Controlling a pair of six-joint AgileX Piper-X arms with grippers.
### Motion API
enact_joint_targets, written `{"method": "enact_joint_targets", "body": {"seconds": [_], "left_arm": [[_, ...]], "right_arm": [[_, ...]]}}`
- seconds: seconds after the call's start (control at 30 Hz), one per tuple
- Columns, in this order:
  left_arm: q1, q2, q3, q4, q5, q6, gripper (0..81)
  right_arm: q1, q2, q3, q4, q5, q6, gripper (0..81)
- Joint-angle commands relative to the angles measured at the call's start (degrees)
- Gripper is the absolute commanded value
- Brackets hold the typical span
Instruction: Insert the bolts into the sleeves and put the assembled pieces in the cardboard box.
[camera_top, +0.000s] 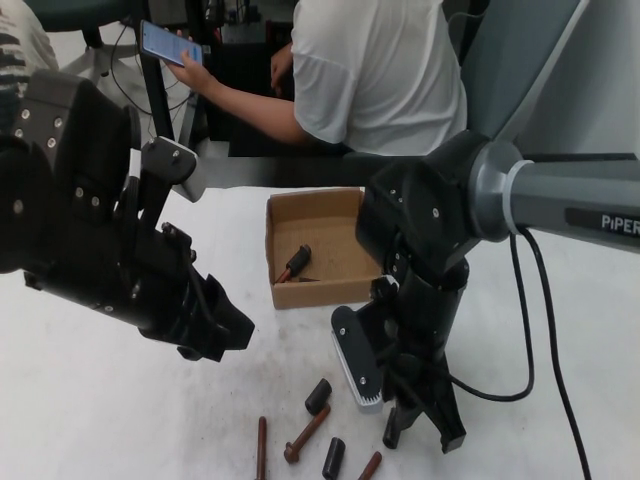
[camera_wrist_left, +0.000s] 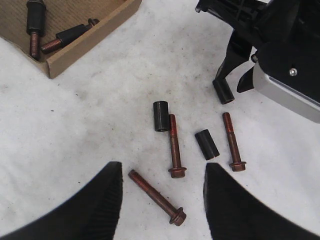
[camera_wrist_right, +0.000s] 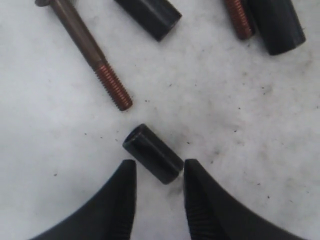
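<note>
Specks of dirt on the white tabletop (camera_top: 560, 420).
High view: the cardboard box (camera_top: 320, 293) sits at 12 o'clock from the loose bolts (camera_top: 306, 434); some are cut off at the edge. Left wrist view: the left gripper (camera_wrist_left: 163, 167) is wide apart above them, and two joined pieces (camera_wrist_left: 34, 25) lie in the box. Right wrist view: the right gripper (camera_wrist_right: 159, 167) is narrow, a finger each side of one sleeve (camera_wrist_right: 152, 153).

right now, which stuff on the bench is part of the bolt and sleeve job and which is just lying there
Job:
loose bolts
loose sleeves
one sleeve inside the open right hand
cardboard box
assembled pieces inside it

Lying about:
specks of dirt on the bench
</note>
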Motion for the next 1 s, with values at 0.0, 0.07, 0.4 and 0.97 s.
{"method": "enact_joint_targets", "body": {"seconds": [0.0, 0.07, 0.4, 0.97], "left_arm": [[0.0, -0.2, 0.0, -0.5, 0.3, -0.5, 46.7], [0.0, -0.2, 0.0, -0.5, 0.3, -0.5, 46.7], [0.0, -0.2, 0.0, -0.7, 0.3, -0.5, 46.7], [0.0, -0.2, 0.0, -0.3, 0.3, -0.5, 46.7]], "right_arm": [[-0.2, 0.2, 0.6, 0.2, -1.2, -0.3, 31.2], [0.0, 1.3, 0.9, 0.7, -0.7, -0.3, 31.2], [0.0, 2.7, 0.8, -1.1, 2.3, -0.3, 31.2], [0.5, 4.8, 0.5, -3.3, 5.2, -0.7, 31.2]]}}
